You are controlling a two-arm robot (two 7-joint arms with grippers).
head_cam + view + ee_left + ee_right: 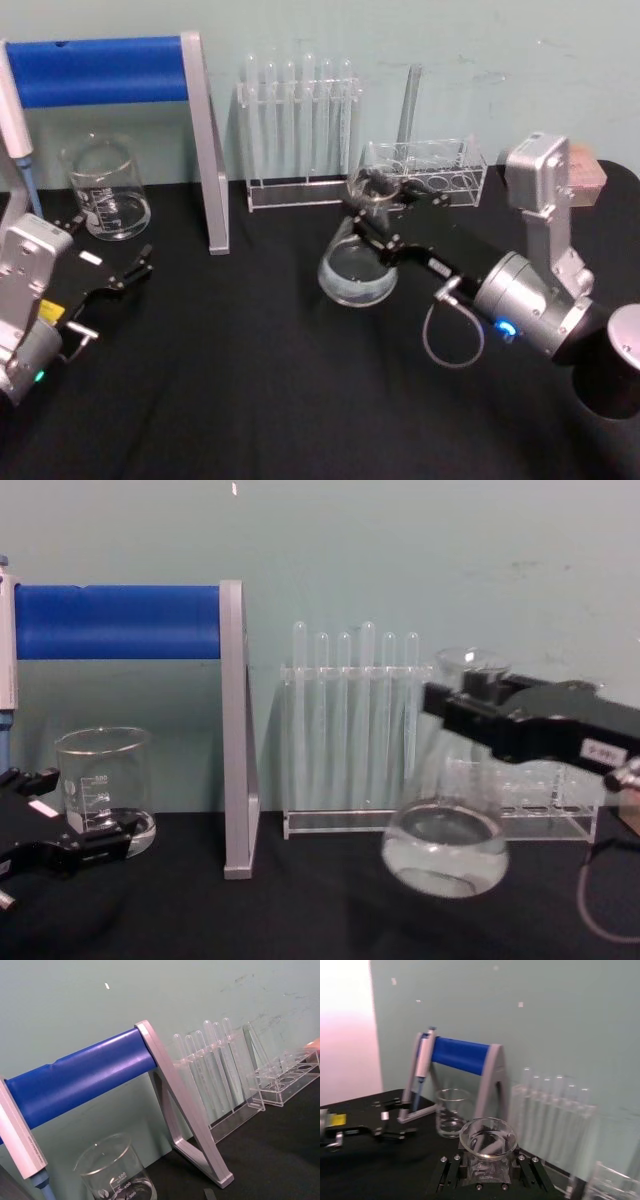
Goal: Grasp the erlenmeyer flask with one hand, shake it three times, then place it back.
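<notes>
Erlenmeyer flask [357, 272] held by its neck in the clenched right gripper [377, 203]: in the head view it is tilted and apparently clear of the black table [250, 400], in front of the low tube rack [430, 170]. The left gripper [112, 245] lies parked, jaws spread, beside the beaker [105, 195]. Left wrist view: blue-barred stand [80, 1077], tall test-tube rack [210, 1070] and the beaker. Right wrist view: the flask's mouth from above, a jaw pressed to each side of the neck. Chest view: the round base hangs aslant near the tabletop, liquid pooled low. The step is judged to be the shaking; the next move calls for short swings with a firm clamp, then an upright set-down. The count of shakes cannot be read, the jaws hide the neck, and whether the base touches the table is uncertain.
</notes>
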